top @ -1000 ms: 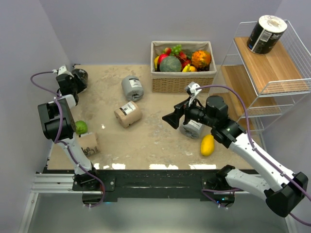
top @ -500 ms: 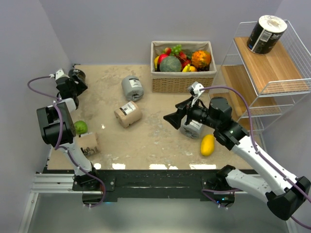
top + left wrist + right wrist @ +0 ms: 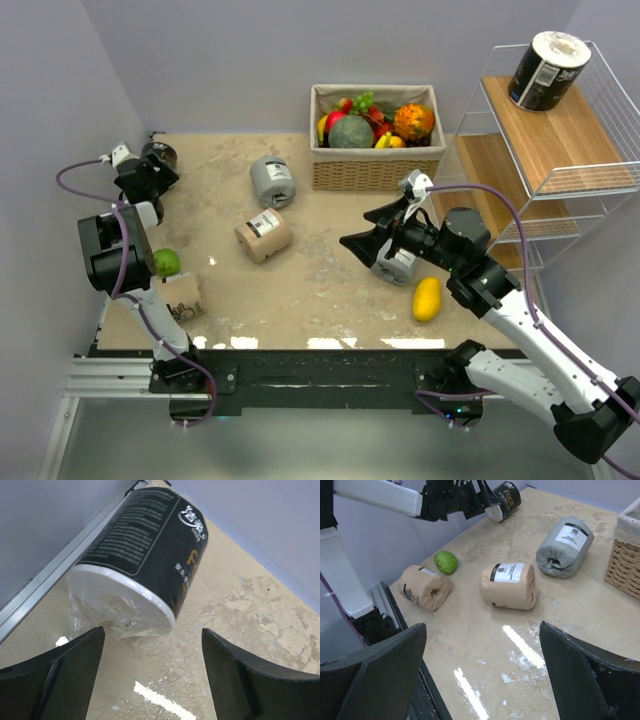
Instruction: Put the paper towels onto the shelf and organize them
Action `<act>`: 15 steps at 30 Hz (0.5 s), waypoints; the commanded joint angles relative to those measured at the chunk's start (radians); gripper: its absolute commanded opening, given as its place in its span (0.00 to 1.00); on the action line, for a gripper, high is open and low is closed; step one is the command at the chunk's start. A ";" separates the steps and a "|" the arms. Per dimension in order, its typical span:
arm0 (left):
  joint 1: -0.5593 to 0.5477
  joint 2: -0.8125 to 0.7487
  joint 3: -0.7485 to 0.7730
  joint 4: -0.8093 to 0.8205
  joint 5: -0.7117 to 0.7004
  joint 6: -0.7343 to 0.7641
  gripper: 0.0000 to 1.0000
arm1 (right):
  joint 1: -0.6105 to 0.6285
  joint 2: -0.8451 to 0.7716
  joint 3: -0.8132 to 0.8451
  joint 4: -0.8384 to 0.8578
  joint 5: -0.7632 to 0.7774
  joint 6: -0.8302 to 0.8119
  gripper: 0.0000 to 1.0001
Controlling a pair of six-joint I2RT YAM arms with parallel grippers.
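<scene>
- Paper towels lie scattered over a beige tabletop (image 3: 320,290), and one black roll (image 3: 548,70) already stands on the top board of the shelf (image 3: 560,135) at the right edge.
- Left gripper (image 3: 151,630) is open at the far left corner. Its fingers are spread just short of a second black roll (image 3: 145,545), which lies on its side along the left edge. No contact is visible.
- Right gripper (image 3: 481,627) is wide open and empty, hovering over the middle of the tabletop.
- A grey roll (image 3: 272,181) and a tan roll (image 3: 263,236) lie mid-tabletop. A second tan roll (image 3: 182,297) sits near the front left corner, and a second grey roll (image 3: 398,266) lies under the right arm.
- The rolls look light and squashy, with slick wrapping. Loose clear film trails from the corner roll's white end. They are likely best held gently across the round middle of the body, never by the film.
</scene>
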 commanded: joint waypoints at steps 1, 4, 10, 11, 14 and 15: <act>0.004 0.018 -0.011 0.075 -0.065 -0.034 0.84 | 0.002 -0.014 0.013 0.079 0.040 0.036 0.99; 0.004 0.032 -0.002 0.095 -0.049 -0.033 0.84 | 0.001 0.001 0.030 0.079 0.045 0.031 0.99; 0.004 0.061 0.036 0.138 -0.006 -0.033 0.77 | 0.002 0.006 0.019 0.101 0.068 0.050 0.99; 0.004 0.064 0.041 0.152 0.001 -0.031 0.75 | 0.001 0.007 0.018 0.104 0.071 0.054 0.99; 0.005 0.085 0.067 0.161 0.004 -0.040 0.70 | 0.002 0.021 0.024 0.098 0.073 0.059 0.99; 0.004 0.096 0.079 0.159 0.003 -0.043 0.69 | 0.001 0.021 0.025 0.093 0.077 0.057 0.99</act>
